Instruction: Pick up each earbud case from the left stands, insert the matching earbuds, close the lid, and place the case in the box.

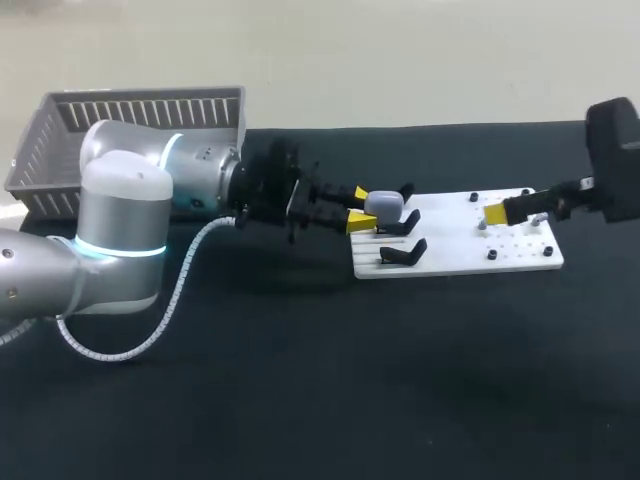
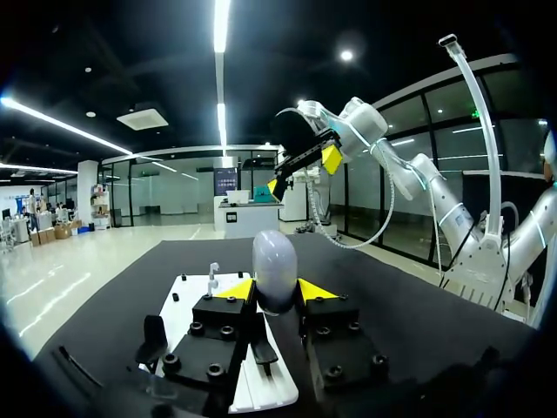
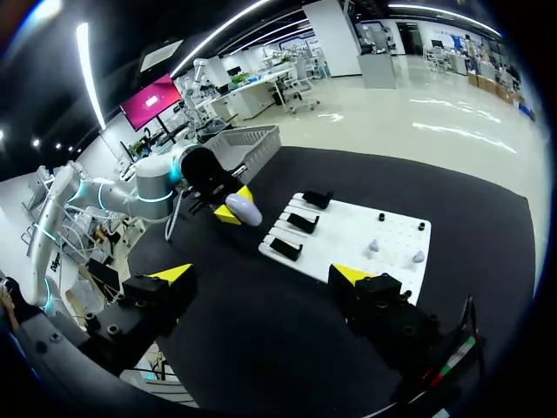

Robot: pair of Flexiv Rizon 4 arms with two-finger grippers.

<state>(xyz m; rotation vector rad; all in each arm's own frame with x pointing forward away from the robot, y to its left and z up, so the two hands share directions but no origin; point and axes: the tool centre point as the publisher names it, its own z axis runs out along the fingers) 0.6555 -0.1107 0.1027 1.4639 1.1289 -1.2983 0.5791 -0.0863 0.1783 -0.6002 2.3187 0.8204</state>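
A pale grey earbud case [image 1: 384, 205] stands upright between the yellow tips of my left gripper [image 1: 361, 208], which is shut on it at the left end of the white board [image 1: 455, 245]. The left wrist view shows the case [image 2: 276, 268] pinched from both sides by that gripper [image 2: 277, 290]. Black stands [image 1: 404, 251] sit just below it on the board. My right gripper [image 3: 263, 274] hangs open and holds nothing above the board's right part [image 3: 348, 235], with two small white earbuds [image 3: 372, 248] ahead of it. From the head view it [image 1: 500, 212] comes in from the right.
A grey slatted basket [image 1: 140, 110] stands at the back left, behind my left arm. Small black pegs [image 1: 492, 256] dot the right half of the board. Black tabletop [image 1: 330, 380] stretches in front of the board.
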